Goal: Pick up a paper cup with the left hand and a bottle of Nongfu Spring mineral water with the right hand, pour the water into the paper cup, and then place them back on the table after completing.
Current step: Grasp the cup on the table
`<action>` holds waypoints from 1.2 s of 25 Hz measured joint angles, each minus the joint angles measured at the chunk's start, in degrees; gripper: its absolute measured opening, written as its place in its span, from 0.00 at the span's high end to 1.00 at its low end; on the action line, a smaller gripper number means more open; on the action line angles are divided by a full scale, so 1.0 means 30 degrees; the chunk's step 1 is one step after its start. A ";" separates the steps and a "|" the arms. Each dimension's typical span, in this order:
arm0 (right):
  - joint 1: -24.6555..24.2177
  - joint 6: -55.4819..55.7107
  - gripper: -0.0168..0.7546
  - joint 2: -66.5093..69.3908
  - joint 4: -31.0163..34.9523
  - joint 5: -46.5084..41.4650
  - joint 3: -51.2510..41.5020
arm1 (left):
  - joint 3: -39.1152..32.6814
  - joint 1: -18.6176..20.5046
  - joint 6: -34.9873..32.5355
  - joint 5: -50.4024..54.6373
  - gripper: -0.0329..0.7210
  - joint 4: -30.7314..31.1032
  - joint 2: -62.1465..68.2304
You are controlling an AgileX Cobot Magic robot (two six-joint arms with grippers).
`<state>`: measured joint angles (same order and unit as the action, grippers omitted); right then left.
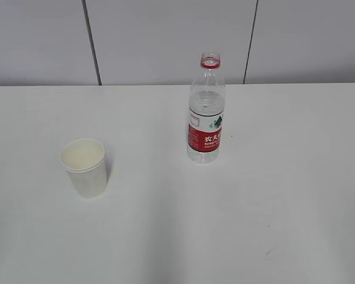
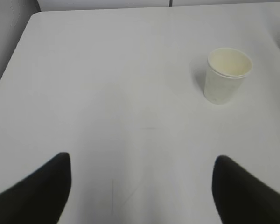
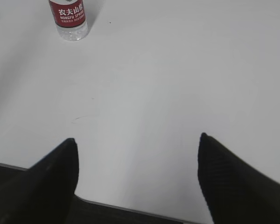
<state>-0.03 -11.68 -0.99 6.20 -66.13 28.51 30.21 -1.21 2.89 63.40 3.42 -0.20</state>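
Paper cup (image 1: 84,167) and water bottle (image 1: 205,110) are both standing upright on the table (image 1: 272,201), untouched, so the pick-up step is not yet begun. Working from near to far in the left wrist view, the left hand (image 2: 140,193) is hovering well above bare tabletop with its two dark fingers (image 2: 35,193) spread wide and nothing between them; the paper cup (image 2: 226,76) is sitting farther out at roughly 1 o'clock from that opening, well apart from it, mouth facing up. In the right wrist view the right hand (image 3: 137,182) is likewise hanging over the near table edge with its fingers (image 3: 238,182) parted and empty; the water bottle (image 3: 69,18) is standing far off at about 11 o'clock, with only its red-labelled lower body in view. In the exterior view neither arm is showing, and the bottle, uncapped and partly filled, is positioned at about 2 o'clock from the cup, clearly apart. Judged from this layout, each hand is nearer to its own target, and each approach calls for a forward reach angled inward, meeting a vertical long axis from the side.
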 joint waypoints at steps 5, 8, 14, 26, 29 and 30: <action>0.0000 0.0000 0.22 0.0000 0.0000 0.0000 0.0000 | 0.0000 0.0000 0.0000 0.0000 0.21 0.0000 0.0000; 0.0000 0.0000 0.22 0.0000 0.0000 0.0000 0.0000 | 0.0000 0.0000 0.0000 0.0000 0.21 0.0000 0.0000; 0.0000 0.0000 0.22 0.0000 0.0000 0.0000 0.0000 | 0.0000 0.0000 0.0000 0.0000 0.21 0.0000 0.0000; 0.0000 0.0000 0.22 0.0000 0.0000 0.0000 0.0000 | 0.0000 0.0000 0.0000 0.0000 0.21 0.0000 0.0000; 0.0000 0.0000 0.22 0.0000 0.0000 0.0000 0.0000 | 0.0000 0.0000 0.0000 0.0000 0.21 0.0000 0.0000; 0.0000 0.0000 0.22 0.0000 0.0000 0.0000 0.0000 | 0.0000 0.0000 0.0000 0.0000 0.21 0.0000 0.0000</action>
<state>-0.03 -11.68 -0.99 6.20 -66.13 28.51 30.21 -1.21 2.89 63.40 3.42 -0.20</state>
